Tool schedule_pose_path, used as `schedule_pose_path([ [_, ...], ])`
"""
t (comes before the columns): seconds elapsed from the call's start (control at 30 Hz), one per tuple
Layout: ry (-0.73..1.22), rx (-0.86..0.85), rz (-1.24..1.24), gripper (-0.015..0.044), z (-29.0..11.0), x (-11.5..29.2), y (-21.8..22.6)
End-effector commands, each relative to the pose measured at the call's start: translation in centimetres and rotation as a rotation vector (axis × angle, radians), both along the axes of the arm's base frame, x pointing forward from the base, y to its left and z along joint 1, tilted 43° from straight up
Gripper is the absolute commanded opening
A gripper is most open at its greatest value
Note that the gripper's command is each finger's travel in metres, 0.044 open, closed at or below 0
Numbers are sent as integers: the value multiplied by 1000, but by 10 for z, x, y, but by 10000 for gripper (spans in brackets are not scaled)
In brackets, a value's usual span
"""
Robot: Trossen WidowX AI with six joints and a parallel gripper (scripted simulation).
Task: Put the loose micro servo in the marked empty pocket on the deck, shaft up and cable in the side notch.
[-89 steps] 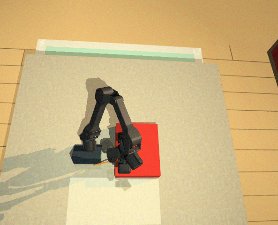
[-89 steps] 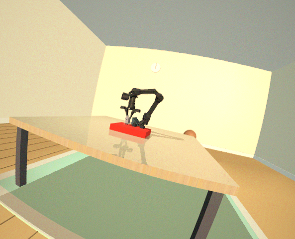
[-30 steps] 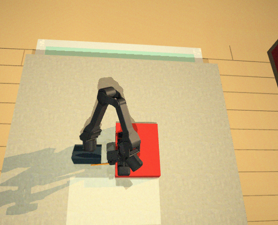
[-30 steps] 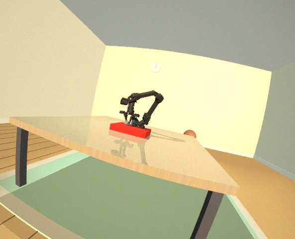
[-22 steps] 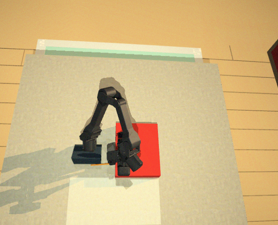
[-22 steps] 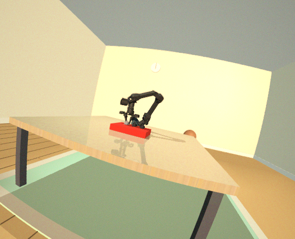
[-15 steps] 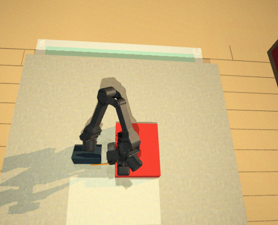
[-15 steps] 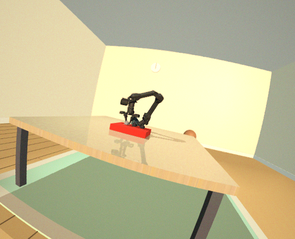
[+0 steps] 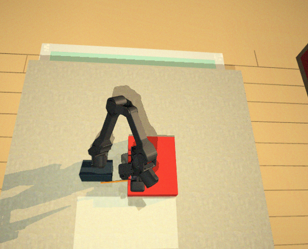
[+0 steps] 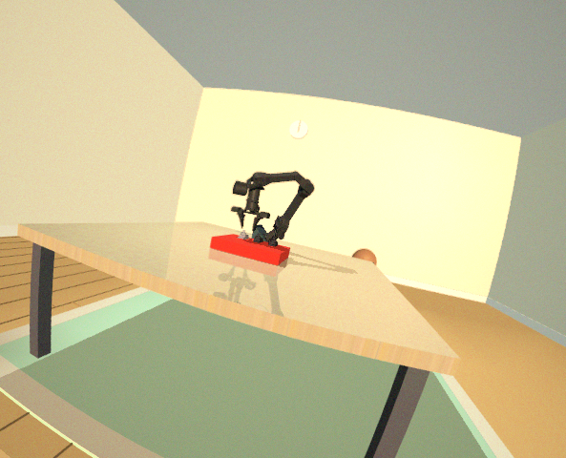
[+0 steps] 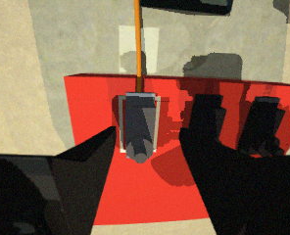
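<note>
The table [image 9: 202, 120] carries the red deck [image 9: 165, 166] near its middle, and the arm [image 9: 137, 128] rises from its base block [image 9: 94, 174] to a high elbow, then folds down so that the wrist hangs over the left part of the deck, the tool pointing straight down. The step in hand appears to be the release: the gripper [image 11: 147, 139] stands with its fingers apart and nothing between them, one dark finger [image 11: 93, 152] to the left of the servo [image 11: 139, 128] and the other to its right, both with a visible gap to it. In the wrist view the servo sits inside the pale-edged pocket [image 11: 157, 122] near the deck's left end, its rounded shaft end facing the camera, and so judged to point up. The orange cable [image 11: 137, 39] leaves the pocket over the deck's far edge and runs across the table; whether it lies in the side notch cannot be told, nor whether the ears rest flat. The next move calls for a straight vertical lift, fingers kept apart, so that neither finger drags the servo out of its seat.
</note>
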State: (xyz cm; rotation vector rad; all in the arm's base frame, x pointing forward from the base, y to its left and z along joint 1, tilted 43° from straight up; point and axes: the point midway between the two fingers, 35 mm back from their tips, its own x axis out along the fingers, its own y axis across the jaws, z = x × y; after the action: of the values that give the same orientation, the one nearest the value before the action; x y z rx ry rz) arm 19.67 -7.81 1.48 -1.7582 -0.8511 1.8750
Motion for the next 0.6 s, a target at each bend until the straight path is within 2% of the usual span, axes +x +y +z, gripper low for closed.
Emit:
schedule_pose_path([
  [0.0,-16,-11,0,345,8,24,-11],
  [0.13,-19,-14,0,440,22,60,-22],
  [0.33,-23,-15,0,440,44,109,-31],
  [0.57,-30,-22,-9,440,50,114,-35],
])
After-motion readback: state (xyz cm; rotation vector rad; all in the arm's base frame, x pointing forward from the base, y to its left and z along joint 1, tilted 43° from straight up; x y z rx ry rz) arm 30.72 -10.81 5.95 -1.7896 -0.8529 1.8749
